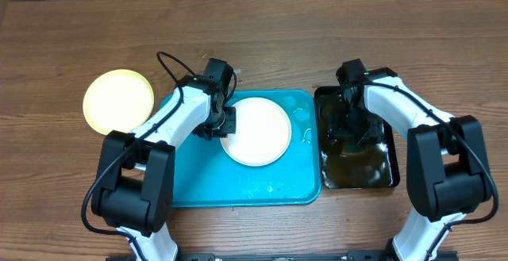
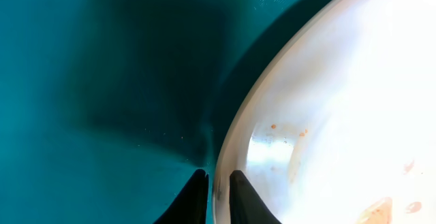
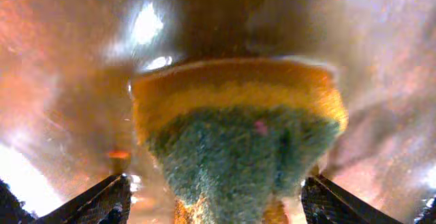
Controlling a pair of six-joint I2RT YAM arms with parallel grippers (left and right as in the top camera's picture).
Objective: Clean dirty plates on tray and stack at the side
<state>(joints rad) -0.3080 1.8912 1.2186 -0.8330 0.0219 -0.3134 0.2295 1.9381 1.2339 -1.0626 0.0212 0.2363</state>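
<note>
A white plate (image 1: 255, 131) lies on the turquoise tray (image 1: 198, 182), right of its middle. In the left wrist view the white plate (image 2: 340, 101) shows small orange-red smears. My left gripper (image 1: 225, 126) is at the plate's left rim, and its fingers (image 2: 216, 186) are closed on the rim, one on each side. The pale yellow plate (image 1: 119, 101) lies on the table left of the tray. A second white plate is not in view. My right gripper (image 1: 349, 126) is down in the black tray, its fingers (image 3: 214, 200) wide open around a yellow-and-green sponge (image 3: 238, 142).
The black tray (image 1: 357, 174) with brownish liquid stands right against the turquoise tray's right side. Water drops lie on the turquoise tray near its right and front edges. Wooden table all around.
</note>
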